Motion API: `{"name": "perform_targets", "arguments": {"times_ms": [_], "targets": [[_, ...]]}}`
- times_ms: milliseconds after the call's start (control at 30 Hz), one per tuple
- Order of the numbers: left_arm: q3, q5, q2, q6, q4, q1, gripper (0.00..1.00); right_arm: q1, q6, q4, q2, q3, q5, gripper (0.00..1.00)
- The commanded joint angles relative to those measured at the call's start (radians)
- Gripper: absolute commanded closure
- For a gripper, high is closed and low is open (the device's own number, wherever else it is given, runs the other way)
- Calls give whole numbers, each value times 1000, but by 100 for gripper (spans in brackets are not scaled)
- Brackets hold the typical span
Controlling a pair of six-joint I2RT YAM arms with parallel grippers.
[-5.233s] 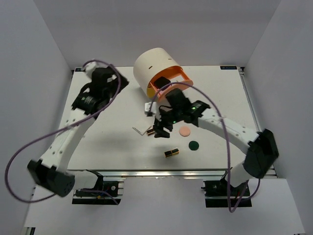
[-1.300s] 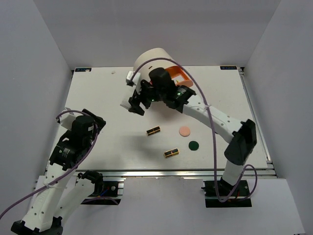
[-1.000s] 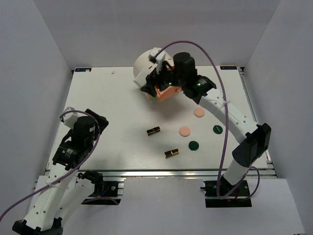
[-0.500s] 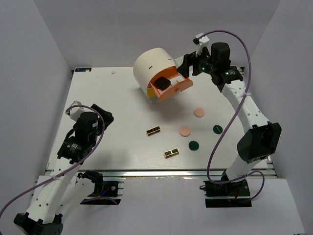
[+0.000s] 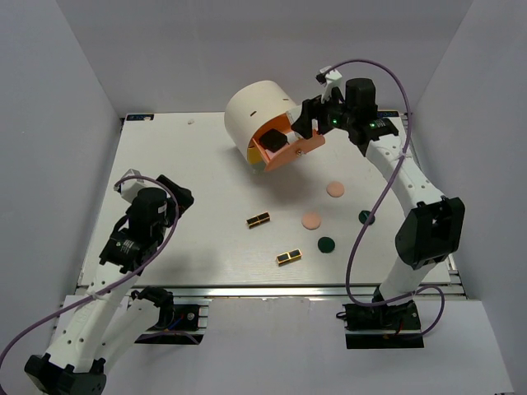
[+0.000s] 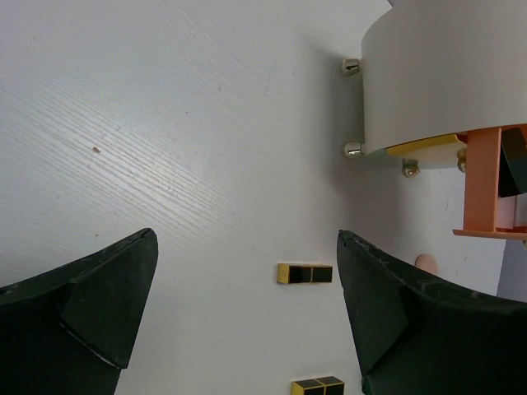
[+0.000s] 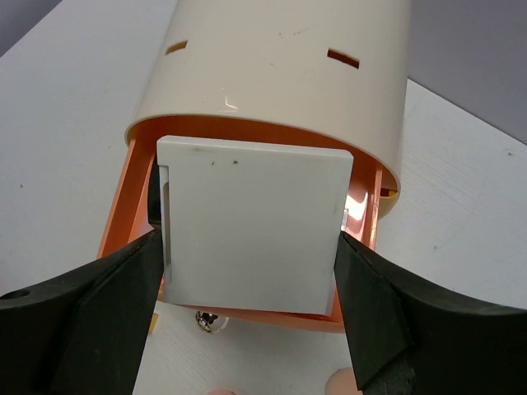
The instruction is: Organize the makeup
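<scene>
Two peach discs, two dark green discs and two black-and-gold palettes lie on the table. My right gripper hangs over the pulled-out orange drawer. It is shut on a flat white square piece. A dark item lies in the drawer. My left gripper is open and empty above the table's left side. The palettes show ahead of it.
The big cream cylinder stands at the back centre, its drawer sticking out toward the front right. White walls close in the table on three sides.
My right gripper has come back from the far right a little, left and down over the open drawer. My left arm has shifted slightly. The makeup on the table has not moved in the last half second.
</scene>
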Motion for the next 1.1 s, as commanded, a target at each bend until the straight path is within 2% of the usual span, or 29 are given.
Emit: {"name": "perform_targets", "arguments": {"times_ms": [0, 200, 300, 367, 467, 600, 667, 967, 1067], "targets": [[-3, 6, -5, 8, 13, -1, 2, 13, 0, 56, 10, 1, -24, 72], [-4, 4, -5, 8, 13, 1, 2, 32, -17, 57, 16, -10, -18, 55], [-6, 3, -13, 6, 9, -1, 2, 32, -23, 57, 19, -15, -12, 41], [-9, 3, -16, 5, 9, -1, 2, 33, -26, 59, 21, -16, -4, 39], [-9, 1, -19, 3, 5, 1, 2, 32, -29, 62, 21, -16, -4, 25], [-6, -1, -21, 3, 2, -1, 2, 32, -35, 65, 25, -13, 1, 19], [-6, -1, -22, 5, 2, -1, 2, 33, -38, 64, 25, -12, -1, 10], [-3, -4, -25, 3, -1, -1, 2, 32, -41, 59, 18, 10, -21, 11], [0, -8, -25, 5, -5, 1, 2, 29, -85, 71, -11, 34, -92, 11]]}}
